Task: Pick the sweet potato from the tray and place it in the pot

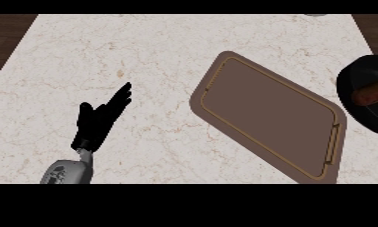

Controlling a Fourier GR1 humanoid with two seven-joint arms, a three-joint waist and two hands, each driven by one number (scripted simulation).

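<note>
Head view looks steeply down on a pale, beige-veined marble counter (148, 46). At about eight o'clock, the robot's black left hand (100, 118) rests over the stone on the end of a grey forearm (68, 172) that enters from the lower edge. Its fingers are straight and released, pointing toward one o'clock, with the thumb set off to the left; it grasps nothing. The right hand does not show anywhere in this view.

To the right of the hand, from the centre toward four o'clock, lies a flat brown rectangular tray with rounded corners and a thin golden line inside its rim (221, 66). It sits turned on the counter, its long axis running from upper left down to lower right. Its inner surface carries nothing. The hand and the tray are well apart, with bare marble between them.

At three o'clock, cut off by the right edge, stands a black round pot (351, 88), just beside the tray's upper right side. Inside it, a reddish-brown sweet potato (367, 96) is partly visible against the dark interior. A strip of dark wood floor (15, 28) shows at ten o'clock.
</note>
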